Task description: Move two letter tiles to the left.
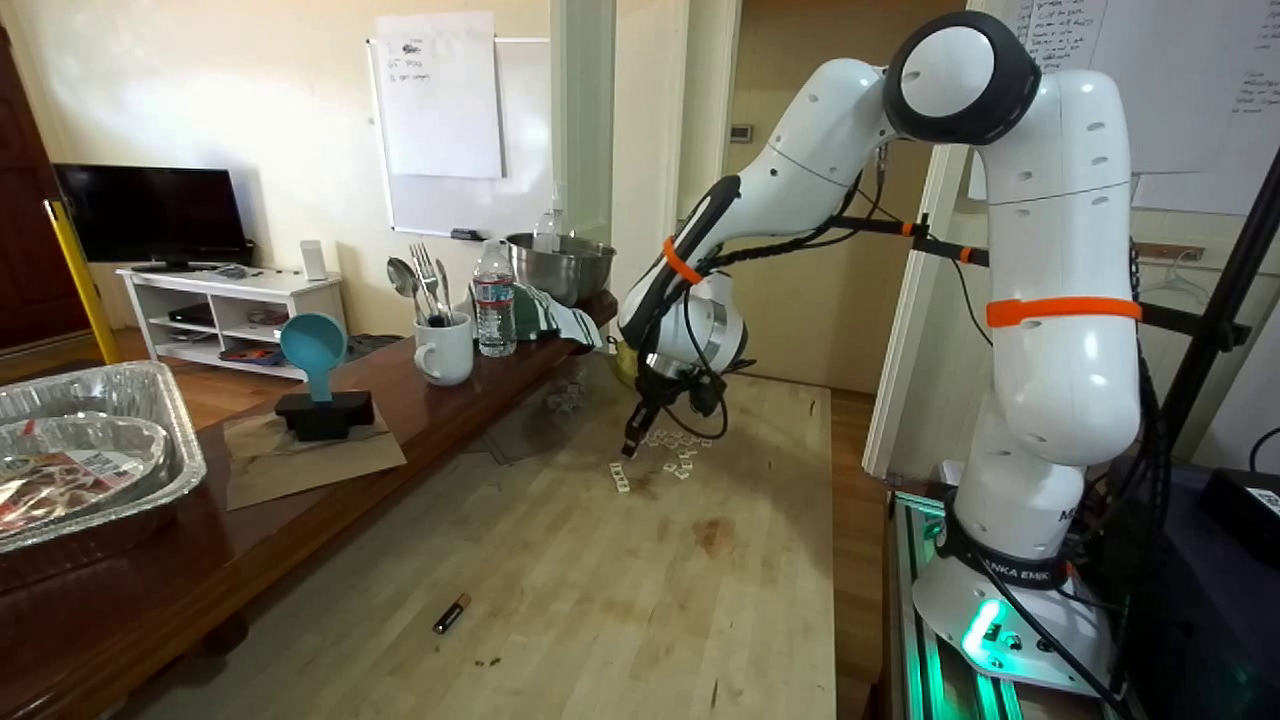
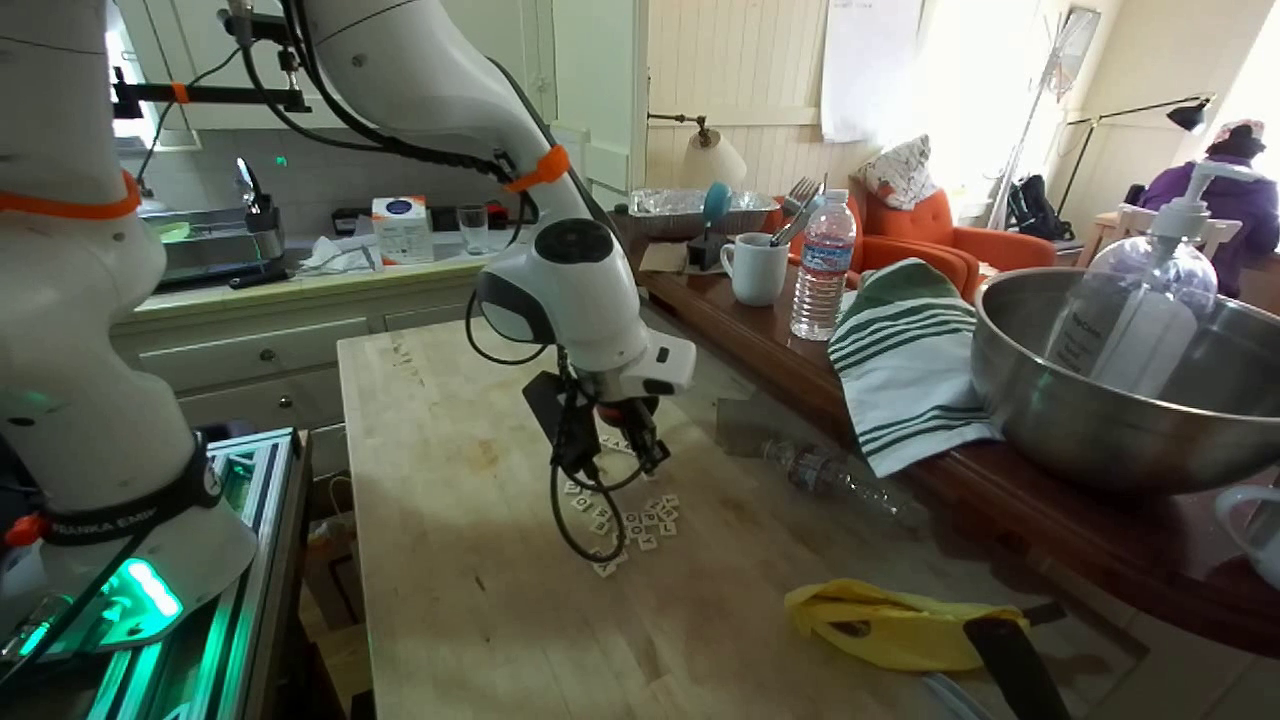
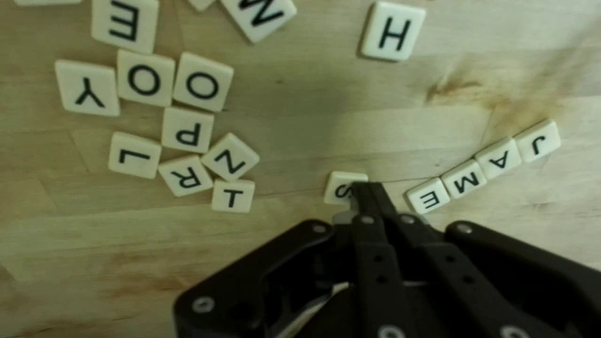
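S tile: in the wrist view it lies directly at the left side of the gripper, and its right part is hidden behind the fingertips.
My guess for it: it is one of the two to move; which tile is the second, I cannot say.
JAME row: four tiles side by side, on the right of the gripper. Its long axis is slanting, with the E end nearest to my fingertips and the J end up and away.
Meaning of left: in an exterior view the JAME row lies on the left of the loose tiles, so I suppose this is the direction.
Side of pushing: the fingertips seem to be between the S tile and the E end. I think I must come to the far side of the tile, or press from above and drag.
Gripper: its fingertips are pressed together, I see no gap, nothing is pinched.
Contact: whether they touch the S tile or hang above it, I cannot tell.
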